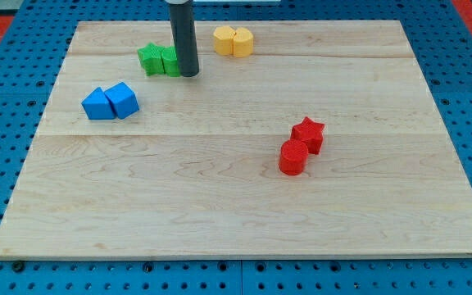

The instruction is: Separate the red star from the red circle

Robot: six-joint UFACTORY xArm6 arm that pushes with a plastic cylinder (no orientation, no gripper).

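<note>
The red star (308, 133) sits right of centre on the wooden bench (220, 205), touching the red circle (293, 157) just below and to its left. My tip (189, 74), a bare rod end holding nothing, stands well apart near the view's top, against the right side of two green blocks (159, 60). Two yellow blocks (233, 40) lie to its right, two blue blocks (110, 102) to its lower left.
</note>
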